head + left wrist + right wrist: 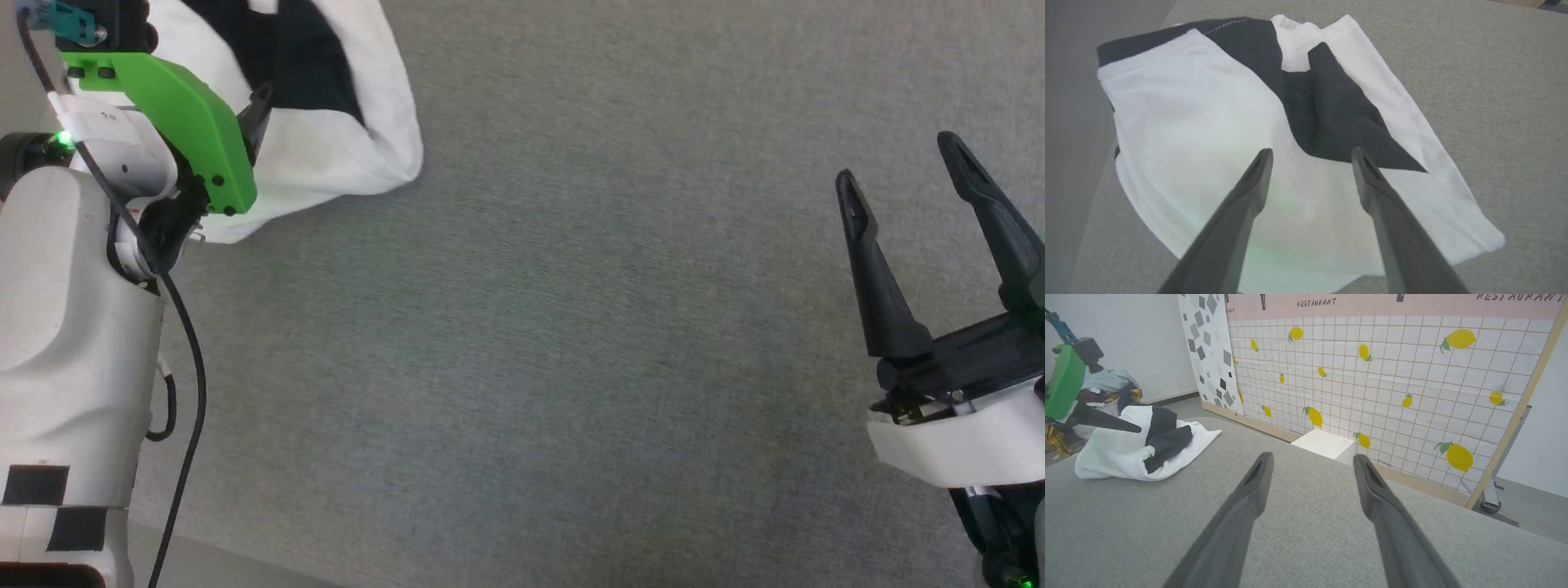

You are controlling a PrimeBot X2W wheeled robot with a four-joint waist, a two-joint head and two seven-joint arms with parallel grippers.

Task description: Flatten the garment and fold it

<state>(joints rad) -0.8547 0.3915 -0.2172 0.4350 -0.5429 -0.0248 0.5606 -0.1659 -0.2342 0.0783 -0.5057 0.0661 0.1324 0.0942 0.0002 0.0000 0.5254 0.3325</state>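
1. The garment (pixel 326 155) lies at the far left corner of the grey cloth-covered table (pixel 571 327). It is a loose heap, with the white panel bunched over itself and the black section folded into the middle. Judging from that, the task is at its very start: nothing is flattened and no fold has been made. Spreading, smoothing and folding are all left to do.

2. The left gripper (pixel 1311 152) hangs over this heap under its green mount (pixel 188 122). Its two fingers are spread wide and grasp nothing.
   - In the left wrist view both tips sit over the middle of the heap, the left one over the white panel and the right one at the black section's lower edge.
   - The point of the black section lies just beyond and between them.
   - I cannot tell whether the tips touch the cloth or hover just above it.
   - No fabric is pinched between them.

3. The middle of the table is bare grey cloth. The garment would likely have to be dragged here, since it has no room to spread out flat at the corner.

4. The right gripper (pixel 896 159) is near the table's right edge, well apart from the garment. Its fingers are also released and spread, with bare table beneath them. In the right wrist view they point across the table toward a white box (pixel 1327 443) and a lemon-printed wall panel (pixel 1372 375), with the garment far off to one side.
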